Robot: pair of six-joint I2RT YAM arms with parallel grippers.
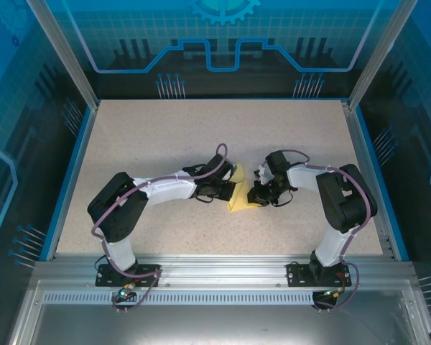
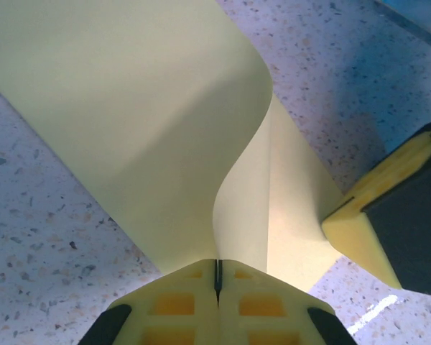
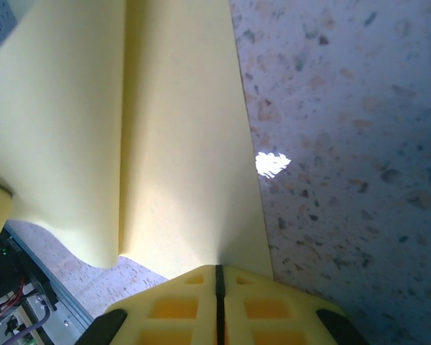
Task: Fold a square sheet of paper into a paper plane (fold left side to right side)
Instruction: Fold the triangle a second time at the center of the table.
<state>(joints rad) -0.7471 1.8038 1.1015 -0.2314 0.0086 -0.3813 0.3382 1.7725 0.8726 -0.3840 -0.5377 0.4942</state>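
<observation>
Pale-yellow and thin, the square sheet of paper [image 1: 241, 195] sits near the middle of the desk [image 1: 165, 136], caught between the two arms. On the left, the left tool [image 2: 217, 282] is clenched on one edge. Its pads are pressed together, and the sheet rises out of the seam and billows in a loose S-curve instead of lying flat. On the right, the right tool [image 3: 217, 277] is likewise clamped on the opposite edge, where a soft ridge runs down the paper.

With both ends pinched, any pull apart would likely tear so thin a sheet. A push together while it bows could set the crease crooked or crumple it, and a light grip might let an edge slip out.

From above, the sheet reads as a narrow wedge. Its long axis runs from the near side toward the far side, and the slimmer end seems to point away from the arm bases.
</observation>
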